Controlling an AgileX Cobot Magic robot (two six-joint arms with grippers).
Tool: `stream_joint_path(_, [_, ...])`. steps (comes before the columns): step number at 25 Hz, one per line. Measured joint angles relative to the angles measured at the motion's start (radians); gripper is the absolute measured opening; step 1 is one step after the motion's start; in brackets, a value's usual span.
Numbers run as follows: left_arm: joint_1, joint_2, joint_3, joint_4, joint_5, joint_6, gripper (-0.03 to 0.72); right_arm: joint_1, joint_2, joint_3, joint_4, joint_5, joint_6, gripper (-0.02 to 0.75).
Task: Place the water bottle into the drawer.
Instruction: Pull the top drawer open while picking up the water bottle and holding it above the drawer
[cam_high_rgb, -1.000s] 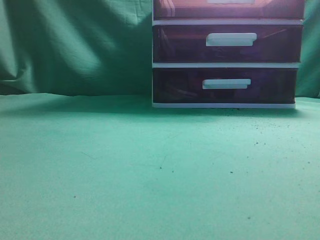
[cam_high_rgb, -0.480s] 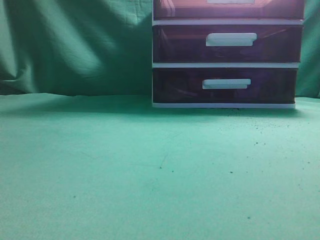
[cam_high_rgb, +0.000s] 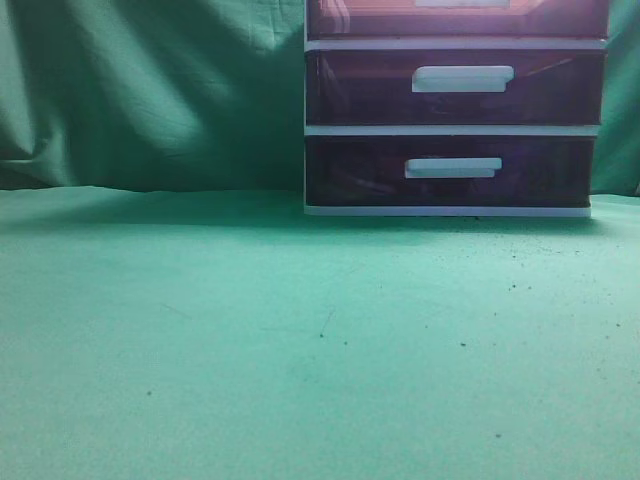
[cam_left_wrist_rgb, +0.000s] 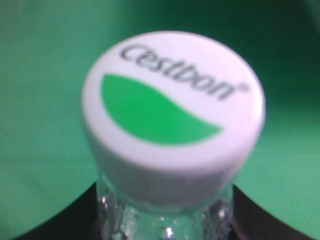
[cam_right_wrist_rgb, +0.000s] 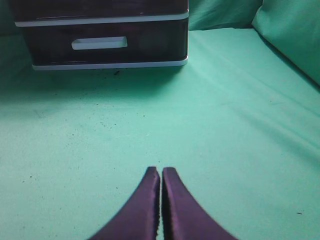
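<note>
The water bottle (cam_left_wrist_rgb: 172, 115) fills the left wrist view: a white cap with a green shape and the word "Cestbon" over a clear neck. My left gripper (cam_left_wrist_rgb: 165, 225) has a dark jaw on each side of the neck and is shut on it, above green cloth. The bottle and both grippers are out of the exterior view. The drawer (cam_high_rgb: 456, 20) shows only as a dark purple strip at the top edge of the exterior view, above two like drawers. My right gripper (cam_right_wrist_rgb: 161, 172) is shut and empty, low over the cloth, pointing towards the cabinet (cam_right_wrist_rgb: 107, 62).
The white-framed cabinet (cam_high_rgb: 450, 130) stands at the back right on a green cloth (cam_high_rgb: 300, 330), with a draped green backdrop (cam_high_rgb: 150, 90) behind it. In the right wrist view the cloth rises in folds at the right (cam_right_wrist_rgb: 290, 35).
</note>
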Motion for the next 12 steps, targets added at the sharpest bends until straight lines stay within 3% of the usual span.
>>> stream_joint_path(6, [0.0, -0.215, -0.134, -0.005, 0.24, 0.0, 0.276, 0.0, 0.0, 0.0, 0.0, 0.0, 0.0, 0.0])
stream_joint_path(12, [0.0, -0.38, -0.188, -0.052, 0.382, 0.0, 0.276, 0.0, 0.0, 0.0, -0.01, -0.002, -0.025, 0.0])
